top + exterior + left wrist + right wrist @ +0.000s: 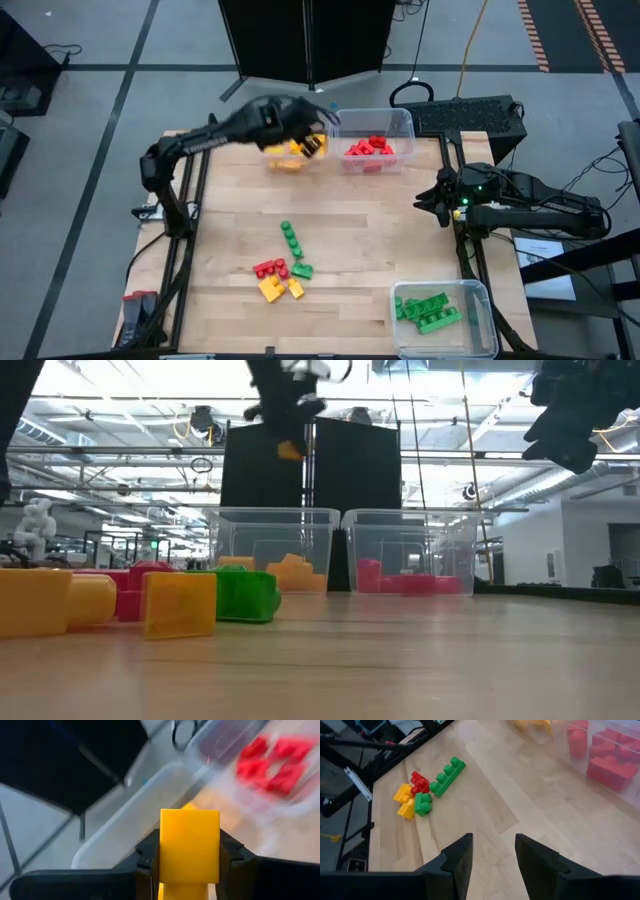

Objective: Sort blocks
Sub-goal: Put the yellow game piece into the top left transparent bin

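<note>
From my station I see the left gripper (312, 143) at the far side of the table, above the far-left clear bin (288, 163). Its fingers are closed on a yellow block (189, 847), which stands between them. This bin already has some yellow blocks (285, 155) inside. Just to the right of it stands a second clear bin (400, 125), and in it lie red blocks (369, 149).

In the middle of the table, nearer to me, I see a loose group of blocks: a long green block (290, 238), a red block (270, 268), a small green block (301, 269) and two yellow blocks (278, 289), all close together.

At the near right corner there is a third clear bin (480, 325) with green blocks (428, 311) in it.

The right gripper (492, 857) waits at the right edge of the table, with its fingers apart and nothing between them.
</note>
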Robot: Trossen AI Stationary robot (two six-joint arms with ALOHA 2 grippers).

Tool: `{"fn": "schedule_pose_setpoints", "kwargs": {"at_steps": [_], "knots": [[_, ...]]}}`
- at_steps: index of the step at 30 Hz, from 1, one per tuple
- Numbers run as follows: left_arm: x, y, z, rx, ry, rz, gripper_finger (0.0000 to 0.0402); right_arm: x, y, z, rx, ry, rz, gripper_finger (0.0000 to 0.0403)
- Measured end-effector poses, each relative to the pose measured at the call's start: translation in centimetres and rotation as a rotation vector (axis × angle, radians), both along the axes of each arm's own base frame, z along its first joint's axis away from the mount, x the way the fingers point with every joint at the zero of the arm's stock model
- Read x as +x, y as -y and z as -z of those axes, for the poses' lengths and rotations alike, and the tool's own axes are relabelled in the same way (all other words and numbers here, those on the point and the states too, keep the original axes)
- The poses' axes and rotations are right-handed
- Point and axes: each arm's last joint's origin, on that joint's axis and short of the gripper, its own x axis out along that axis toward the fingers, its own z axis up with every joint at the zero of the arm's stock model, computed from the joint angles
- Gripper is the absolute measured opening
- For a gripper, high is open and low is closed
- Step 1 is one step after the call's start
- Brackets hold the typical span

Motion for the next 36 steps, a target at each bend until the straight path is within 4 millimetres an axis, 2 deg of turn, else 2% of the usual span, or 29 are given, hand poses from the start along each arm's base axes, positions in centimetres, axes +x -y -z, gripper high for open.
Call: {"fn": "schedule_pose_setpoints", "kwargs": {"at_steps": [3, 6, 12, 15, 19, 22, 30, 36], "knots": [[-1.5, -3.1, 1.6, -0.072, -0.050, -0.019, 0.0087, 0.0, 0.0, 0.0, 0.022, 0.002, 0.023, 0.0144], [-2.9, -5.3, 3.2, -0.104, -0.106, -0.035, 0.0087, 0.0, 0.1, 0.0, 0.012, 0.001, 0.047, 0.0144], [-4.6, -7.7, 6.1, -0.227, -0.105, -0.006, 0.0087, 0.0, 0.2, 0.0, -0.003, -0.001, 0.071, 0.0144], [-5.1, -8.1, 7.6, -0.256, -0.127, -0.018, 0.0088, 0.0, 0.2, 0.0, 0.002, -0.001, 0.090, 0.0144], [-5.4, -8.2, 9.4, -0.269, -0.139, -0.025, 0.0115, 0.0, 0.2, 0.0, 0.011, 0.000, 0.104, 0.0144], [-5.3, -8.2, 10.1, -0.266, -0.129, -0.020, 0.0126, 0.0, 0.2, 0.0, 0.011, 0.001, 0.105, 0.0144], [-4.7, -7.3, 10.1, -0.275, -0.142, 0.051, 0.0132, 0.0, 0.2, 0.0, 0.030, 0.003, 0.115, 0.0144], [-3.9, -6.1, 9.0, -0.249, -0.213, 0.187, 0.0134, 0.0, 0.2, 0.0, 0.031, 0.004, 0.114, 0.0144]]}}
